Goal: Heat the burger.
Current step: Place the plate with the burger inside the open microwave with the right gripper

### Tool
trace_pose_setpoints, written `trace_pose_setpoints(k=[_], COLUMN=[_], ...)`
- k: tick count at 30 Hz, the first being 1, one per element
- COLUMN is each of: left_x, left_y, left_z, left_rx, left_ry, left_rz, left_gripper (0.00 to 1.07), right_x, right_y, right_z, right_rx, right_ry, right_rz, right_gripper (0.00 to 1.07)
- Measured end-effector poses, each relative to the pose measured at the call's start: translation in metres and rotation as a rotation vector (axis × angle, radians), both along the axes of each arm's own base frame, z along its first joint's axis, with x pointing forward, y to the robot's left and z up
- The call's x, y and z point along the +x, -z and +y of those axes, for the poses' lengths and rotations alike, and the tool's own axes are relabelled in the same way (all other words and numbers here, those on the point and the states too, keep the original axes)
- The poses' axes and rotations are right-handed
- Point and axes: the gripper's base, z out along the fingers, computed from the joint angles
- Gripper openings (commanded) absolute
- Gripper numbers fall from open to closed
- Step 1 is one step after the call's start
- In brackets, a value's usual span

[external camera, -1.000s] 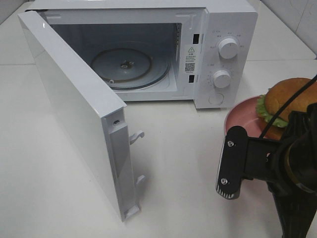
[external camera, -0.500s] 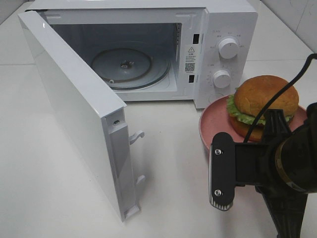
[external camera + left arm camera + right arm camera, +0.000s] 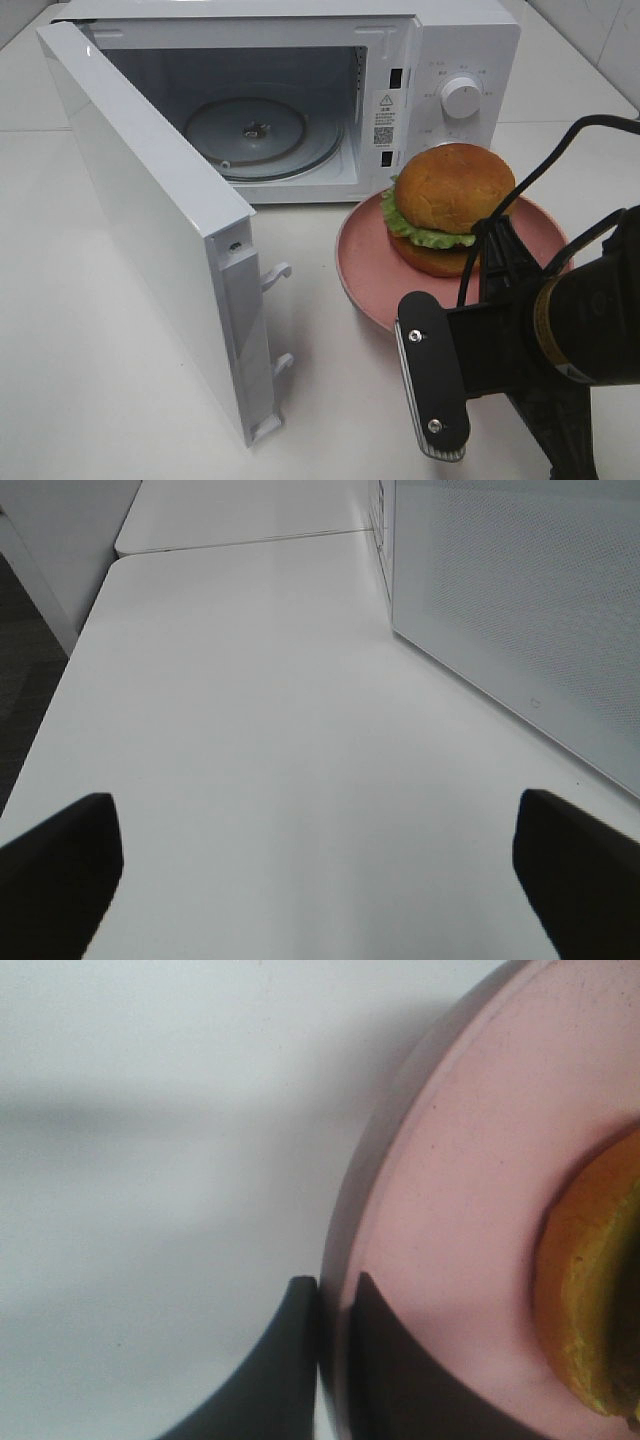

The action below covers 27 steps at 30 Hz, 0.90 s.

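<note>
- Right pincer (image 3: 335, 1295) clamped on plate (image 3: 440, 1190) rim, burger (image 3: 590, 1290) just beyond its tips.
- Left pincer (image 3: 320, 870) apart, empty.
- Carry level into oven (image 3: 470, 40) ahead; clear the door (image 3: 140, 200).

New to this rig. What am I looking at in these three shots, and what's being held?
A two-armed robot at a white table. The high view looks down from off the arms; the other two come from a camera on each wrist. On the table stands a white microwave, door swung open, glass turntable bare. Before it the burger sits on a pink plate. The right gripper is shut on the plate's rim. The left gripper is open above the table, holding nothing.
</note>
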Motion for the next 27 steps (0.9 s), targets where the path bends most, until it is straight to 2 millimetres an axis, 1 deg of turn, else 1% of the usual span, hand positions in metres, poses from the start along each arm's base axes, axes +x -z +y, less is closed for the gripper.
trace_pose_setpoints(k=[6,13,19,22,24,27], left_x=[0.000,0.000,0.000,0.000,0.000,0.000], left_y=[0.000,0.000,0.000,0.000,0.000,0.000], left_z=[0.000,0.000,0.000,0.000,0.000,0.000], left_rx=[0.000,0.000,0.000,0.000,0.000,0.000], left_ry=[0.000,0.000,0.000,0.000,0.000,0.000], left_rz=[0.000,0.000,0.000,0.000,0.000,0.000], left_gripper=[1.00,1.00,1.00,1.00,1.00,1.00], right_x=[0.001,0.000,-0.002,0.002,0.008,0.010], right_y=[-0.001,-0.003,-0.002,-0.001,0.000,0.000], right_z=[0.004,0.011,0.013,0.008,0.001,-0.001], right_rx=[0.003,0.008,-0.009,-0.025,-0.043,-0.045], right_ry=[-0.080,-0.231,-0.301,-0.319,-0.311,-0.309], right_rz=[-0.025,-0.056,-0.045,-0.027,-0.018,-0.013], right_gripper=[0.00,0.00,0.00,0.00,0.00,0.00])
